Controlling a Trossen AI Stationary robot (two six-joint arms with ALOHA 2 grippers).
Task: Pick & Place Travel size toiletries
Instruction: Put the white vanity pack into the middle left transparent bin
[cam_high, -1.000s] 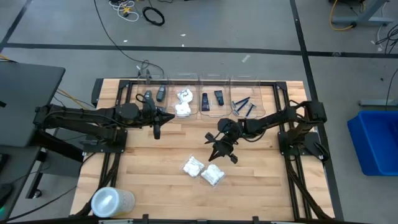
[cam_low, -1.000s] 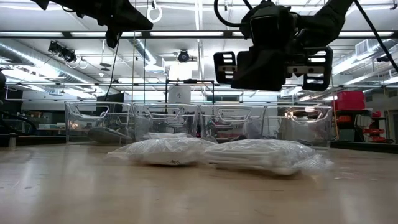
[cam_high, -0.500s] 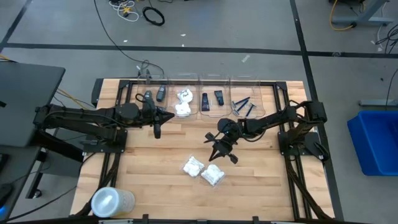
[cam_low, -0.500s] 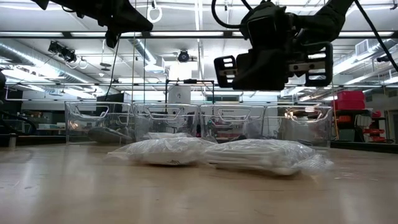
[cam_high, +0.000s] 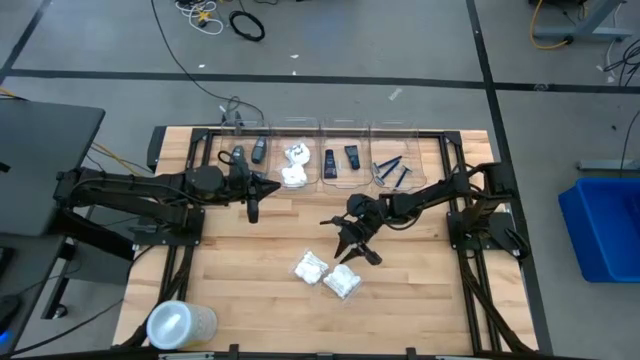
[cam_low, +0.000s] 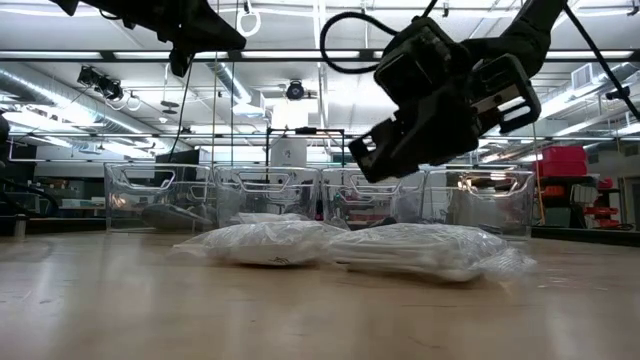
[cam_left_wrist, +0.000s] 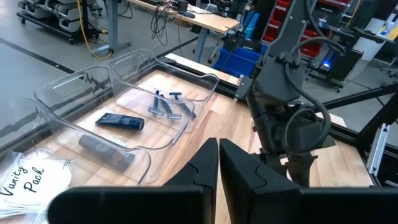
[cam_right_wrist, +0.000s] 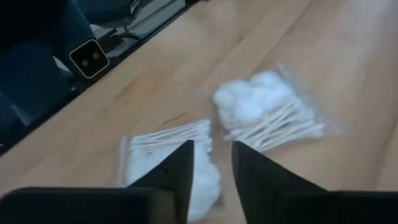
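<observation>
Two white crinkly packets of cotton swabs (cam_high: 310, 267) (cam_high: 343, 282) lie flat on the wooden table, side by side; the low view shows them too (cam_low: 265, 243) (cam_low: 420, 248). My right gripper (cam_right_wrist: 211, 168) hangs open in the air above them, slanting down, with one packet (cam_right_wrist: 165, 158) beneath its fingers and the other (cam_right_wrist: 273, 115) beyond. It touches neither. My left gripper (cam_left_wrist: 218, 165) waits shut, high over the table's left half (cam_high: 252, 210). More toiletries lie in the clear bins: dark cases (cam_high: 247, 153), white packets (cam_high: 294, 166), black tubes (cam_high: 340, 160), blue razors (cam_high: 390, 170).
Several clear bins (cam_high: 320, 128) stand in a row along the far edge. A large translucent round container (cam_high: 180, 325) lies at the near left corner. Bare wood lies between the packets and the bins.
My right gripper has rolled about its own pointing line above the packets; in the low view its body now shows tilted instead of level. The packets and my left arm have kept still.
</observation>
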